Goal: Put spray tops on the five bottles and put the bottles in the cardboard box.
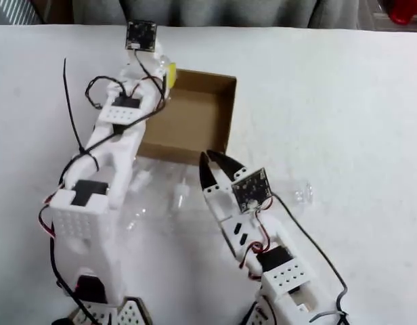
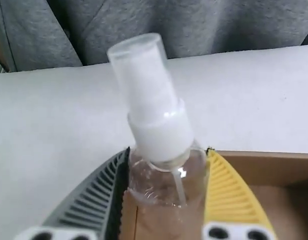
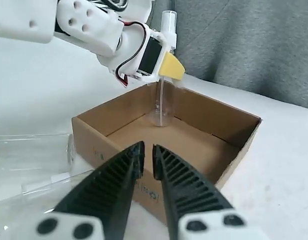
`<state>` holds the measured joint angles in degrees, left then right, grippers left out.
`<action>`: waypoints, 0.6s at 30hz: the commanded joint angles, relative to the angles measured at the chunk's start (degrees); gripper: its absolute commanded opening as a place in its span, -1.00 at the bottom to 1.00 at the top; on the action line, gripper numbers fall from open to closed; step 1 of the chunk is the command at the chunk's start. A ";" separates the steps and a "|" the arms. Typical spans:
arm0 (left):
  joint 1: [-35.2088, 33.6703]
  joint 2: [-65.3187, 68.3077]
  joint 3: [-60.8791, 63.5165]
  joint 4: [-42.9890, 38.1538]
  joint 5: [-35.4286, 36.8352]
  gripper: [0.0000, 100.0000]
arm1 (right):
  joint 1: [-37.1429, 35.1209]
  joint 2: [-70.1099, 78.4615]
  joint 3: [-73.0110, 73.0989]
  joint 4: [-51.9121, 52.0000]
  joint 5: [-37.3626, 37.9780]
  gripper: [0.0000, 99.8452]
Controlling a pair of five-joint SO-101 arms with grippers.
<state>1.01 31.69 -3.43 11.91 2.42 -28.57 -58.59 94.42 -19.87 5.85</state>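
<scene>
A clear bottle (image 2: 159, 175) with a white spray top (image 2: 151, 95) stands upright in my left gripper (image 2: 166, 155), which is shut on it between a grey and a yellow finger. It hangs inside the far left corner of the cardboard box (image 1: 230, 115), base close to the floor (image 3: 161, 117). My right gripper (image 3: 148, 150) holds nothing, its black fingers almost touching, just outside the box's near wall (image 3: 109, 145); from above it (image 1: 210, 157) sits at the box's front right corner. A loose clear bottle (image 1: 180, 195) lies in front of the box.
More clear bottles lie on the white table beside the left arm (image 1: 135, 218) and right of the right arm (image 1: 304, 193). One lies beside the box (image 3: 29, 155). Grey cloth hangs behind the table's far edge (image 2: 204, 25). Cables trail along both arms.
</scene>
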 commanded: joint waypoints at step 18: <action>-1.10 -1.10 -3.87 2.20 8.79 -0.53 | -0.57 -0.22 -2.64 0.22 0.53 -0.97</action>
<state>0.48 31.69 -4.31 13.67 10.15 -28.57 -58.59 94.42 -19.87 5.85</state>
